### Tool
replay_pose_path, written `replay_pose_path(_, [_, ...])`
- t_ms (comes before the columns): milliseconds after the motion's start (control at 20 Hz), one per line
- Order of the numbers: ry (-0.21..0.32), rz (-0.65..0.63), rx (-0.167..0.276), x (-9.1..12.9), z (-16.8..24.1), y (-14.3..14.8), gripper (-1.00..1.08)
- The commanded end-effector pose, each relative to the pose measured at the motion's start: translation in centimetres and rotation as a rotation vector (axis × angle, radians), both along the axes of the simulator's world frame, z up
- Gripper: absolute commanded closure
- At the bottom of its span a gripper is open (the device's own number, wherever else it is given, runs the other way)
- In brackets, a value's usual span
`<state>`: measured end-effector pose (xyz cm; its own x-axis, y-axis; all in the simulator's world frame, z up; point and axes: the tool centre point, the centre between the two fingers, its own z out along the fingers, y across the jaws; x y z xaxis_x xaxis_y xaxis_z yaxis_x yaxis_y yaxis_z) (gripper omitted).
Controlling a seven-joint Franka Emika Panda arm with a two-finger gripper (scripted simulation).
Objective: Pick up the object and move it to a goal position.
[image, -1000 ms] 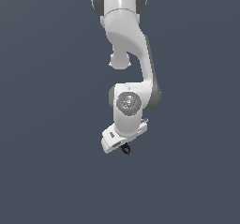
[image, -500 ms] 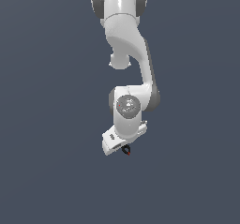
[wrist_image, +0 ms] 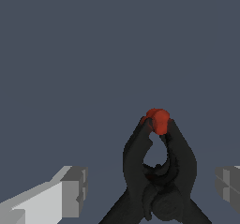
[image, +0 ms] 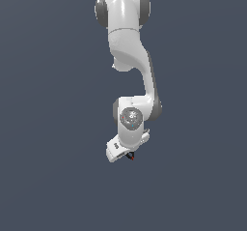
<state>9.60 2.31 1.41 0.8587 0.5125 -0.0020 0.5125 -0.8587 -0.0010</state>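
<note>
- One arm [image: 129, 56] hung down the middle of the exterior view, its gripper [image: 126, 153] at the low end, with nothing but flat grey-blue behind it.
- One object [wrist_image: 157, 174] showed in the wrist view — a black, two-pronged thing whose prongs met at a red tip [wrist_image: 157, 120] — and it sat between the two grey fingers [wrist_image: 74, 192], one on each side.
- Both fingers stood well apart from the object, a clear gap on each side; the jaws were spread, not clamped on anything.
- In the exterior view the object was only a dark speck with a red dot [image: 131, 156] just under the gripper — too small there to tell whether it touched anything.
- No goal marker was visible in either view, so where the object had to go could not be read from these pictures.
- By my reading, the step in hand was the grasp itself: the jaws already straddled the object but had not yet closed.
- Next would call for bringing the fingers together squarely on the black body rather than the thin prongs, which look likely to slip or twist, then lifting toward the goal.
</note>
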Motion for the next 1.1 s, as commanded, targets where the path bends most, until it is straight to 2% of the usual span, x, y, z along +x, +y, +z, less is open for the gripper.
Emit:
replay_pose_path(0, [-0.002, 0.000, 0.000, 0.15, -0.08, 0.00, -0.92])
replay_pose_path(50, [-0.002, 0.000, 0.000, 0.17, -0.05, 0.01, -0.92])
replay_pose_path(100, [-0.002, 0.000, 0.000, 0.17, -0.05, 0.01, 1.08])
replay_pose_path(700, [-0.002, 0.000, 0.000, 0.11, -0.03, 0.00, 1.08])
replay_pose_path(1050, [-0.002, 0.000, 0.000, -0.72, 0.39, -0.03, 1.08])
